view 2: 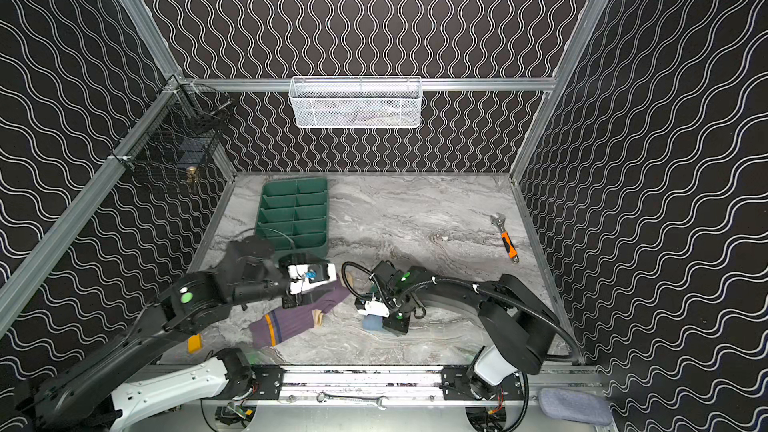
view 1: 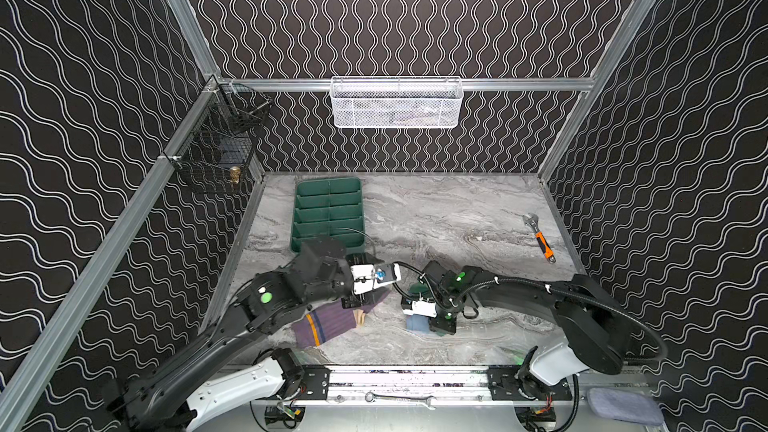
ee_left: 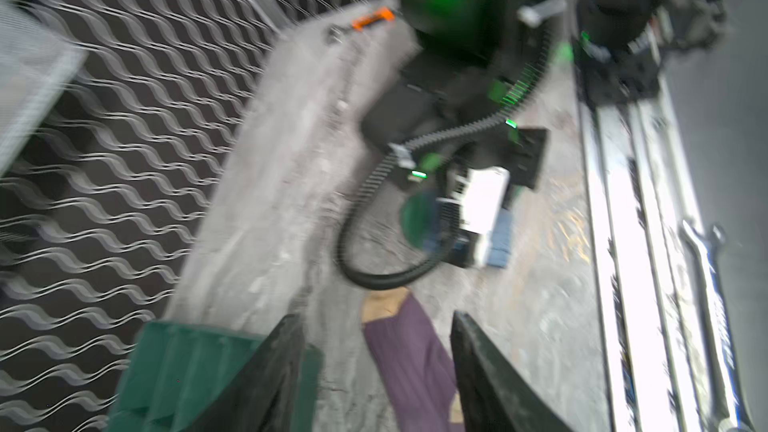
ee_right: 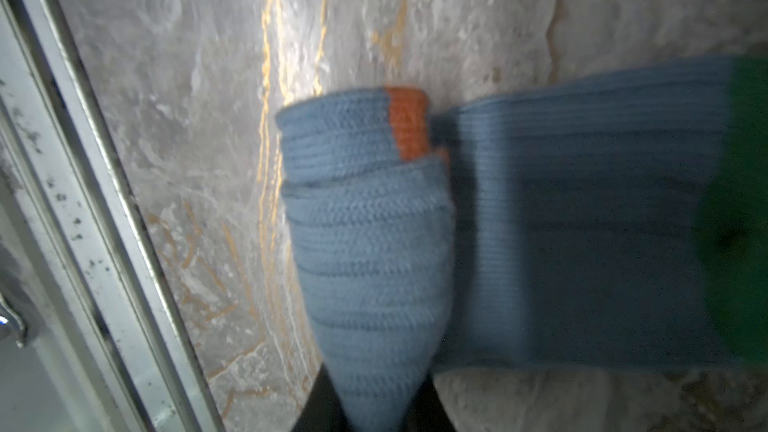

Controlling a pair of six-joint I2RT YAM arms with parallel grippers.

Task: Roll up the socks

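Observation:
The purple sock (view 1: 328, 322) (view 2: 291, 322) lies stretched out flat near the table's front, its peach toe (ee_left: 384, 303) pointing toward the right arm. My left gripper (ee_left: 374, 317) hovers open over the toe end, one finger (ee_left: 282, 367) on each side, nothing held. The blue sock (view 1: 415, 323) (view 2: 371, 322) lies to the right. Its cuff end, with an orange band (ee_right: 409, 122), is folded into a thick roll (ee_right: 374, 222). My right gripper (ee_right: 380, 384) is shut on that roll. The green toe (ee_right: 744, 201) stays flat on the table.
A green compartment tray (view 1: 328, 209) stands just behind the left gripper. An orange-handled wrench (view 1: 542, 241) lies at the right. A white basket (view 1: 397, 103) and a black wire basket (view 1: 220, 147) hang on the walls. A spanner (view 1: 399, 400) rests on the front rail well to the left of a grey cloth pad (view 1: 623, 405).

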